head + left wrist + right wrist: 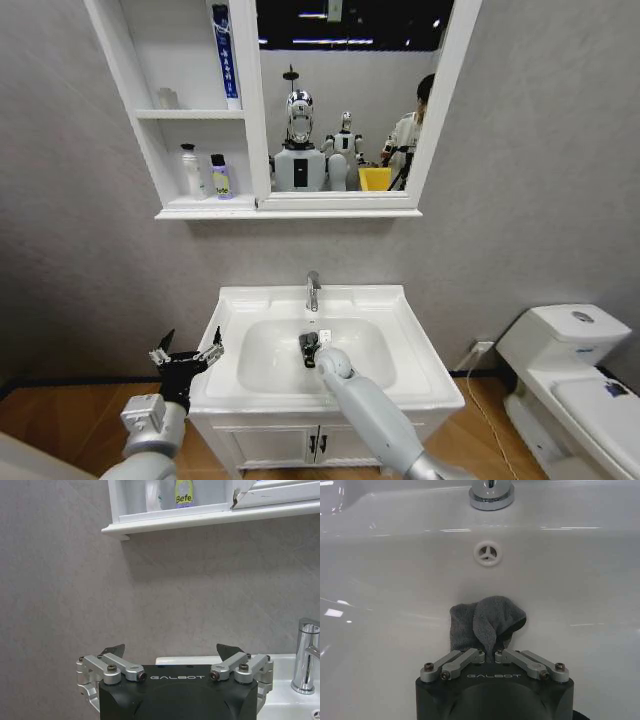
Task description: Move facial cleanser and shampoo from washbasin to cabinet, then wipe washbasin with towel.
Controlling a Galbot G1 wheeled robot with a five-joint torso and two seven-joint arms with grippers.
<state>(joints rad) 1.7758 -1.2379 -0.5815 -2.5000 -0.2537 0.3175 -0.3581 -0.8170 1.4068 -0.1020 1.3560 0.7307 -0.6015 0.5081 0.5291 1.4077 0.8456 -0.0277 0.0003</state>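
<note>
The white washbasin stands under the wall-hung cabinet. My right arm reaches into the bowl, where the right gripper is shut on the dark grey towel and presses it against the white bowl surface below the tap. On the cabinet shelves stand a tall blue tube, a white bottle and a small bottle labelled Befe; I cannot tell which are the facial cleanser and the shampoo. My left gripper hangs open and empty beside the basin's left edge.
A round overflow opening sits in the bowl wall under the chrome tap base. A white toilet stands to the right. The vanity doors are below the basin. Grey wall lies behind.
</note>
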